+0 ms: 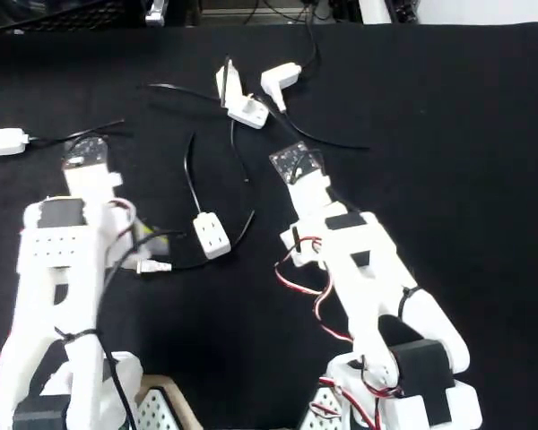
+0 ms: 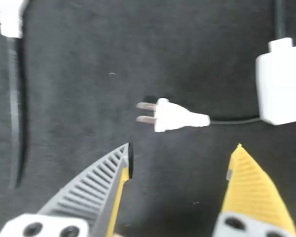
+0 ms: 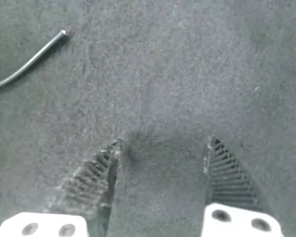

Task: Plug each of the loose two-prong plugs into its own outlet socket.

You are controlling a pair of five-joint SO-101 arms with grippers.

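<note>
**Figure: Two open grippers over the black table, one loose plug before the left**

The left gripper (image 2: 183,146) stands wide open and holds nothing. A white two-prong plug (image 2: 173,116) lies flat on the cloth just beyond the tips of its grey and yellow fingers (image 2: 106,180), untouched. The plug sits in the left half of the table (image 1: 466,134), nearer the edge where the arms are mounted. Its prongs point away from the outlet socket (image 1: 212,235), which lies just beside it toward the surface's middle.

The right gripper (image 3: 165,142) is likewise spread and empty, above bare cloth. A loose black cord end (image 3: 63,33) lies near it.

Toward the far edge rests a second socket (image 1: 248,112). An upright plug (image 1: 226,82) touches it, though whether it is seated cannot be told. An angled plug (image 1: 281,78) lies just beside them. A white adapter (image 1: 4,141) lies at the left edge.
</note>
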